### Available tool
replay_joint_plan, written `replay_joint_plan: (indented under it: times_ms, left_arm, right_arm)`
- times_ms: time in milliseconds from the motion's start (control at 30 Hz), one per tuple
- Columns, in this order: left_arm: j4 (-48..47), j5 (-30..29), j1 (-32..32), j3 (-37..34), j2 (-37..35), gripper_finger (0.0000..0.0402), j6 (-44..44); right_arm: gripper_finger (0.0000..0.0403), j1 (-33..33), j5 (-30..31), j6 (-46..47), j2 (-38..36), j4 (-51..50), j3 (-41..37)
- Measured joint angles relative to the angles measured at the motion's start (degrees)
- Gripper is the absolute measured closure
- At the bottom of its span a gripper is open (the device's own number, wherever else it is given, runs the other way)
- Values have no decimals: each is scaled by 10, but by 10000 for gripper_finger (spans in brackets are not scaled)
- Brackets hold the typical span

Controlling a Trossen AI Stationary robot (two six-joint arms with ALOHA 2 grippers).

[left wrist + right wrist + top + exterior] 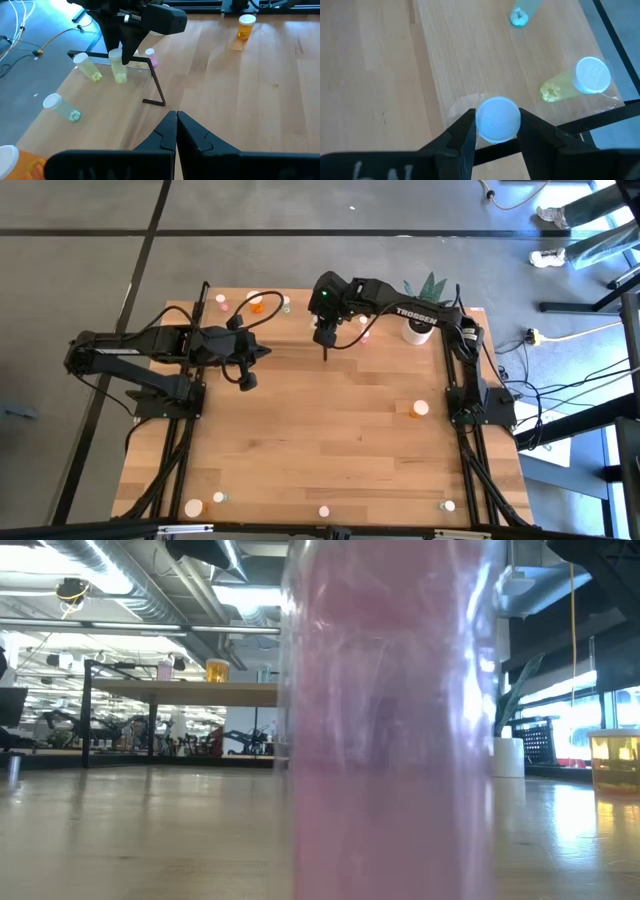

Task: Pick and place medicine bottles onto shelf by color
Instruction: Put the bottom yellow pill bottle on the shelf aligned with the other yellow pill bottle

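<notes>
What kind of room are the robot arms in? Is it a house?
Not a house: probably a robot lab or workshop. The low view shows bare ceiling ducts and more equipment behind the table; from above, cables trail over a grey floor.

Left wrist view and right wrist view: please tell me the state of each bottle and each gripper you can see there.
Left gripper: fingers shut, empty.
Right gripper: fingers around a white-capped bottle on the shelf.
Yellowish bottle: upright on the shelf.
Orange bottle: upright on the table.
</notes>
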Motion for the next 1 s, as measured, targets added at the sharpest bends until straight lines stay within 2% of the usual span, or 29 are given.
replay_joint_plan:
  times_ms: [1000]
  left_arm:
    - [0, 0, 0, 0, 0, 401, 0]
  right_arm:
    - [264, 0, 0, -11, 0, 0, 0]
